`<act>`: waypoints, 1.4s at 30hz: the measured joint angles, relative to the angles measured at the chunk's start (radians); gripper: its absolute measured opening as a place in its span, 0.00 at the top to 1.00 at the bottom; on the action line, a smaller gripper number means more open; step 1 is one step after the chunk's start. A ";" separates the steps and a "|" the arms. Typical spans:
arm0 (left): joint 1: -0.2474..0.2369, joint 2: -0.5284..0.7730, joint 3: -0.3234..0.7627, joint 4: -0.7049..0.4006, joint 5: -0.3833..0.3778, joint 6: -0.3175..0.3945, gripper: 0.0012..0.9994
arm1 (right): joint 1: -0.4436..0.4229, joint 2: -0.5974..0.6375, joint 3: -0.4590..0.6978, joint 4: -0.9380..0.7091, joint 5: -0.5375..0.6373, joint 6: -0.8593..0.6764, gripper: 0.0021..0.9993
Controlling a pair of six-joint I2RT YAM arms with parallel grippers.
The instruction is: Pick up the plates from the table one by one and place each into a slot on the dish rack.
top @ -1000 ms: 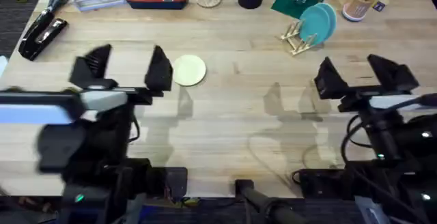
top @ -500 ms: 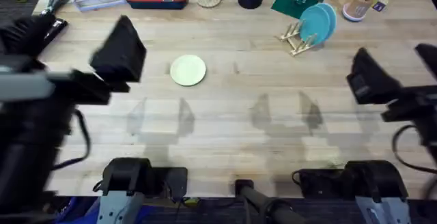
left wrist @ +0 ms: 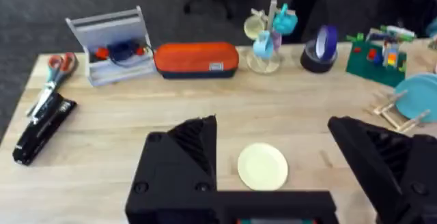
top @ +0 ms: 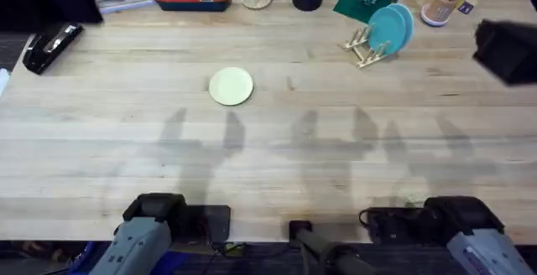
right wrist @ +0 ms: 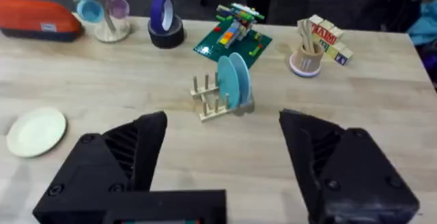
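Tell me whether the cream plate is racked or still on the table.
On the table. The cream plate lies flat on the bare wood, well apart from the rack, which holds teal plates.

Both arms are lifted high off the table. The left gripper (left wrist: 273, 162) hangs with its two black fingers (left wrist: 181, 159) spread wide apart, nothing between them. The right gripper (right wrist: 218, 162) shows the same pose, black fingers (right wrist: 123, 156) splayed and empty. From overhead, the right arm (top: 506, 49) is a dark blurred mass at the right edge, both bases sitting below.
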 joint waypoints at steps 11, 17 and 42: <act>0.000 0.344 0.373 -0.344 0.021 0.000 0.01 | 0.000 0.391 0.425 -0.321 -0.053 -0.015 0.01; 0.000 0.473 0.449 -0.468 0.048 0.000 0.01 | 0.000 0.561 0.577 -0.480 -0.084 -0.015 0.01; 0.000 0.567 0.452 -0.530 0.060 -0.001 0.20 | 0.000 0.702 0.638 -0.529 -0.101 -0.014 0.01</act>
